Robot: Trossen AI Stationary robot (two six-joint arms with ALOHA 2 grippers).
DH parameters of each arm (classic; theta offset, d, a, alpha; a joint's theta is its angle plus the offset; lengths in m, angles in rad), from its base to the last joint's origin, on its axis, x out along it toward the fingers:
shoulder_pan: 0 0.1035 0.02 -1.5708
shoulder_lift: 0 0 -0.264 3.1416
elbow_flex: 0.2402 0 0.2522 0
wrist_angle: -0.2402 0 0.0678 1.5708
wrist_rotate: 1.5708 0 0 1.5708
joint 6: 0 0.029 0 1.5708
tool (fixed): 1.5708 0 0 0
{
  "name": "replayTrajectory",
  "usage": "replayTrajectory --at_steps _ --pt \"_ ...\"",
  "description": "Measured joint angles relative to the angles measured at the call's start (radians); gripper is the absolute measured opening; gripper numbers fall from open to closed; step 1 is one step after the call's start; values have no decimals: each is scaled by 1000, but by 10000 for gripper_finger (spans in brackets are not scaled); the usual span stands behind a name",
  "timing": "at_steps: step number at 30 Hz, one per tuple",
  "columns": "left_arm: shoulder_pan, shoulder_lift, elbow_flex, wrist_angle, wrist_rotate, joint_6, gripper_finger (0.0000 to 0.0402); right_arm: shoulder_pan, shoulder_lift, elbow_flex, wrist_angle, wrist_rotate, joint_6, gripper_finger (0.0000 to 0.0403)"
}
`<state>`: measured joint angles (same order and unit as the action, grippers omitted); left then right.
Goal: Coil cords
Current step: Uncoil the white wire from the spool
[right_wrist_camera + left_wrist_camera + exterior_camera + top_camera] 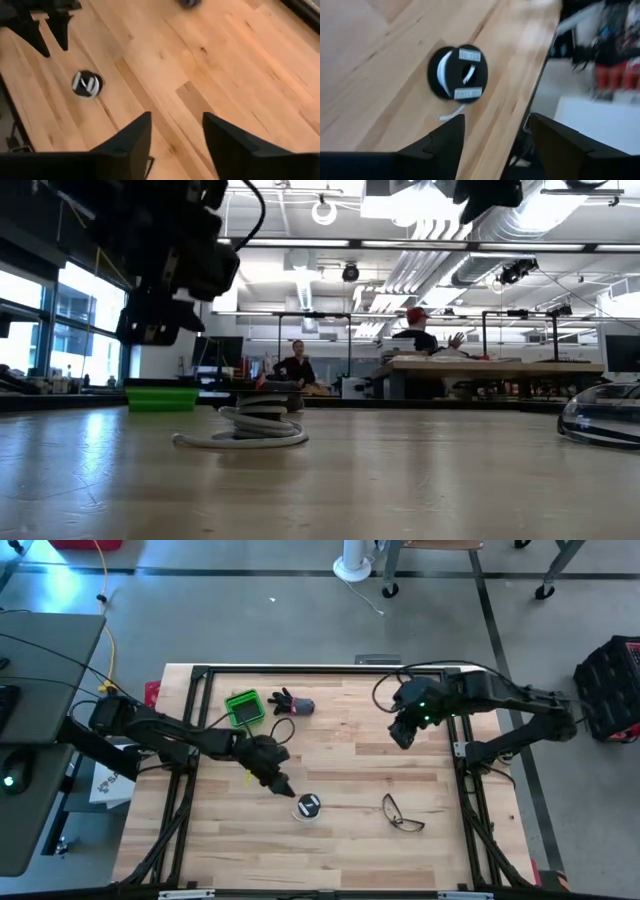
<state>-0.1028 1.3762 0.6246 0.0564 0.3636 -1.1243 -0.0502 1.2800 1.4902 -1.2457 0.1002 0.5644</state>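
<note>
The reel [308,806], with its white cord [240,440] wound round it, is seen lying on the desk [340,750] just ahead of the left hand [279,783], not touched by it. The left hand's fingers are spread and empty. The right hand [402,733] is held open above the desk, well apart from the reel.

Open-plan lab: exposed ceiling ducts [470,240], workbenches [490,368], seated people [296,366].
</note>
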Motion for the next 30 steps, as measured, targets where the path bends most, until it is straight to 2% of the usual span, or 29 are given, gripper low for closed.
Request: replayTrajectory --at_steps 4,13,20,26,30 --pt "-14 73 -64 136 -18 -119 223 -6 49 0 37 0 7 209" --pt "-38 256 -86 453 4 -265 223 -16 91 0 92 0 -1 213" --pt "-63 357 -66 487 -55 -330 223 -14 88 0 128 0 42 213" --pt "-64 377 -11 526 -71 -306 222 -15 88 0 147 10 40 213" --pt "-65 379 -1 480 -112 -306 205 -15 88 0 159 21 39 213"
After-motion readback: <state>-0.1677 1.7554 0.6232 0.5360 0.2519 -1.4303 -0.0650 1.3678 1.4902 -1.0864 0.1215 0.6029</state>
